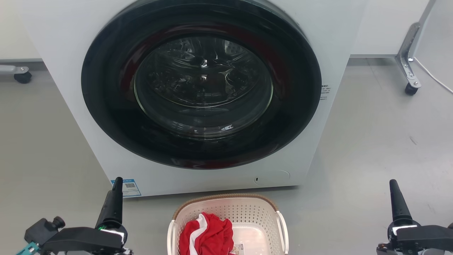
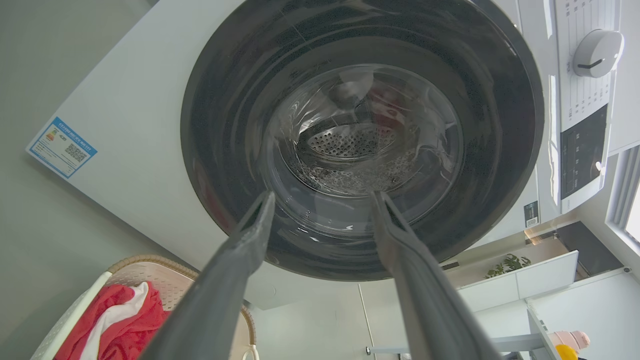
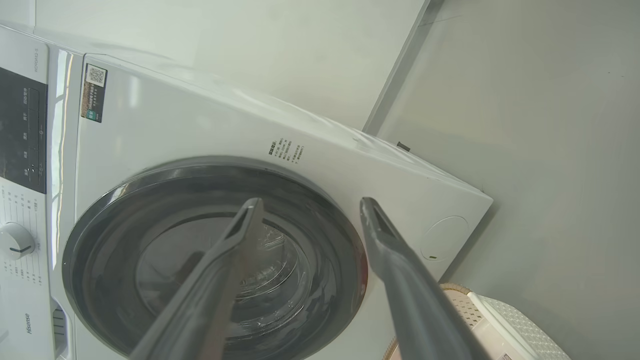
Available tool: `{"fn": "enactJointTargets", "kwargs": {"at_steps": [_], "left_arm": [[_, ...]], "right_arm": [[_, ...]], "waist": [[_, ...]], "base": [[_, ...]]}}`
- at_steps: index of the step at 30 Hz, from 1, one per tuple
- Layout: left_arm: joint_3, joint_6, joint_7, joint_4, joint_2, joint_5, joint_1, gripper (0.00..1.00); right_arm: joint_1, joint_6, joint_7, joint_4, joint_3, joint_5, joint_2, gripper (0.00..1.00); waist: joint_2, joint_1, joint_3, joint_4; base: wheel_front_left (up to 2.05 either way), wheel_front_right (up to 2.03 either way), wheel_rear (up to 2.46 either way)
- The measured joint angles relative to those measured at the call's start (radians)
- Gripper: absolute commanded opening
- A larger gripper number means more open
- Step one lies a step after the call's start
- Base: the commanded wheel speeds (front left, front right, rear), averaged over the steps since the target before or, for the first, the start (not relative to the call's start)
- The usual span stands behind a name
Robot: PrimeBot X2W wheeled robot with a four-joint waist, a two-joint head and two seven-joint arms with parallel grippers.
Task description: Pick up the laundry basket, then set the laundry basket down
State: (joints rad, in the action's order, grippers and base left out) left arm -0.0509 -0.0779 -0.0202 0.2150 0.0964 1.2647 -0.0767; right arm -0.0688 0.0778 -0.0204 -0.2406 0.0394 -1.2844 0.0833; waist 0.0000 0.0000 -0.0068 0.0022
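Observation:
The laundry basket (image 1: 247,211), cream-white and perforated with a brown rim, stands on the grey floor at the bottom centre of the head view, just in front of the washing machine. A red and white cloth (image 1: 207,235) lies in its left half. My left gripper (image 1: 118,180) hovers to the basket's left and my right gripper (image 1: 393,183) well to its right, both apart from it. In the left wrist view the left gripper (image 2: 324,196) is open and empty, with the basket (image 2: 150,272) at lower left. The right gripper (image 3: 311,201) is open too, with the basket (image 3: 510,320) at lower right.
A white front-loading washing machine (image 1: 336,42) with its round dark door (image 1: 201,88) shut fills the space straight ahead. Wheeled frame legs stand at the far right (image 1: 410,88) and far left (image 1: 23,76). A white cable (image 1: 433,78) runs along the floor at right.

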Motion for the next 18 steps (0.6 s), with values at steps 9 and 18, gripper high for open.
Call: {"fn": "enactJointTargets", "kwargs": {"at_steps": [9,18], "left_arm": [[-0.046,0.044,-0.027,-0.048,0.03,-0.17,-0.001,1.0],[-0.098,0.072,-0.061,-0.089,0.058,-0.343,-0.002,1.0]], "right_arm": [[-0.001,-0.035,-0.028,0.04,-0.043,0.155,0.022,1.0],[-0.001,-0.062,-0.062,0.075,-0.096,0.334,0.058,1.0]], "waist": [[0.0,0.0,-0.001,0.0],[0.0,0.0,-0.002,0.001]], "base": [[0.0,0.0,0.0],[0.0,0.0,0.0]]}}
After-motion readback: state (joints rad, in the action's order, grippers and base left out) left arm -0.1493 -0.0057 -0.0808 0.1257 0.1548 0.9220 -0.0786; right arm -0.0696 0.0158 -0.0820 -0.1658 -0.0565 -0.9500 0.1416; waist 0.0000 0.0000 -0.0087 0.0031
